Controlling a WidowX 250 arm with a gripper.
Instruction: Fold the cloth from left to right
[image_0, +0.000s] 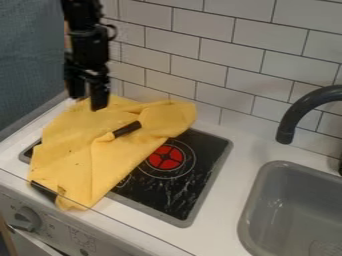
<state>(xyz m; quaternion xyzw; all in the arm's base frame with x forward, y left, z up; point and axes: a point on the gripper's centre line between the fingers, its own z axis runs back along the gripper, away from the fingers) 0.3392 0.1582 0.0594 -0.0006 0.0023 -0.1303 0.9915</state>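
A knob (25, 219) is sitting on the stove's front. The yellow cloth (80, 145) is lying rumpled across the stove's (180, 200) left side. Above its far part, the gripper (88, 96) is hanging, fingers parted, grasping nothing. Rightward, a faucet (297, 109) is curving near the sink (250, 210).

Room to pass runs over the right part of the stove (194, 185) and the counter (224, 197) between it and the sink (253, 192). The wall (200, 65) bars the far side; the tap (288, 120) arches up at right.
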